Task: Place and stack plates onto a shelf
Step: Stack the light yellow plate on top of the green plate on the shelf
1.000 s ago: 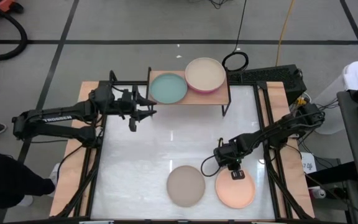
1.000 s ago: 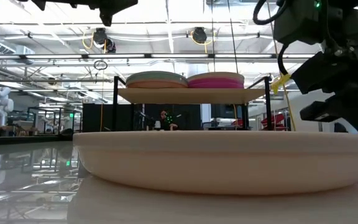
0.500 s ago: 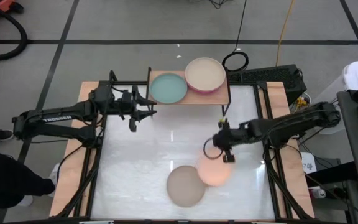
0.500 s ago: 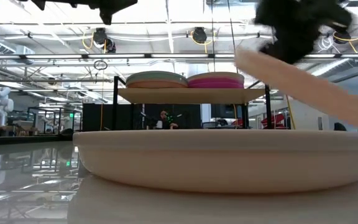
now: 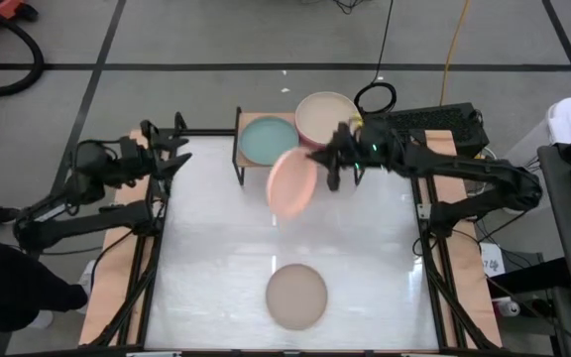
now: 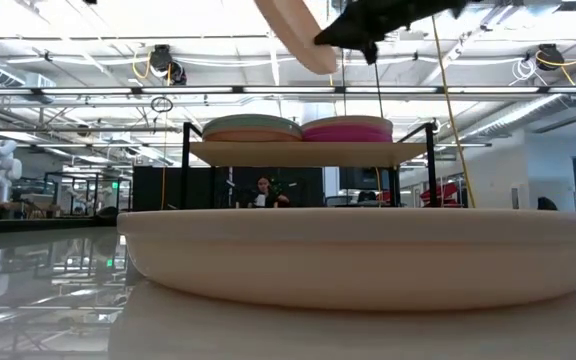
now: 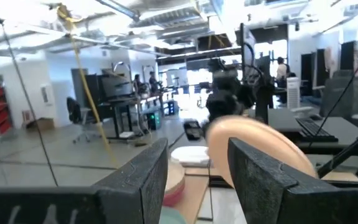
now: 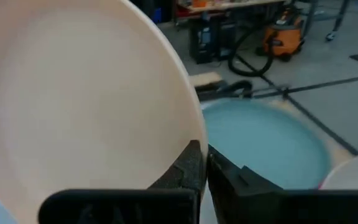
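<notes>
The peach plate [image 5: 292, 182] is held tilted in the air by its rim in the right gripper [image 5: 333, 171], just before the shelf [image 5: 353, 151]. On the shelf a teal plate [image 5: 265, 138] and a beige plate [image 5: 326, 116] are seen topping two stacks. A round matte taupe plate [image 5: 296, 296] lies on the table [image 5: 206, 258]. The left gripper [image 5: 171, 159] is moving with fingers spread at the table's left edge.

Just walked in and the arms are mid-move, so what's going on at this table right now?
The right gripper is shut on the rim of a peach plate, holding it tilted in the air beside the shelf. The shelf already carries a teal-topped stack and a beige-topped stack. A taupe plate lies on the table near the front. The left gripper, open, is moving at the table's left edge.
</notes>
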Controlling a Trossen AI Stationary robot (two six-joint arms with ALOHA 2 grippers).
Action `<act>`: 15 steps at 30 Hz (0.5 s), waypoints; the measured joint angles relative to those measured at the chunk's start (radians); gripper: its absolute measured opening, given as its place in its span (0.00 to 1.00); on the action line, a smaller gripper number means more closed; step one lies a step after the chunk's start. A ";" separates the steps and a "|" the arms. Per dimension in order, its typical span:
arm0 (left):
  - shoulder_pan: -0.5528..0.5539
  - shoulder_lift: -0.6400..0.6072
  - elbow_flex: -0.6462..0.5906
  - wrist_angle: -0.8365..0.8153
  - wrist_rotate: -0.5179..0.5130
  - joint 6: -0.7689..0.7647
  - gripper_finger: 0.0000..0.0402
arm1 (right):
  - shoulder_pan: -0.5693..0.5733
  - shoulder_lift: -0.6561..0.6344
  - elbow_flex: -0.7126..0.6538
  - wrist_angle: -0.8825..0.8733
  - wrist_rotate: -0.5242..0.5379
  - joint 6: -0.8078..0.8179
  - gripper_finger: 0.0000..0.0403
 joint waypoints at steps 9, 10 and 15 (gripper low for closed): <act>0.014 -0.064 -0.119 0.018 -0.001 -0.033 0.43 | -0.147 0.293 0.332 -0.003 -0.053 -0.016 0.00; 0.014 -0.065 -0.129 0.027 -0.001 -0.037 0.43 | -0.164 0.325 0.365 -0.006 -0.053 -0.014 0.00; 0.014 -0.064 -0.165 0.034 -0.001 -0.058 0.43 | -0.235 0.441 0.454 -0.040 -0.095 0.011 0.00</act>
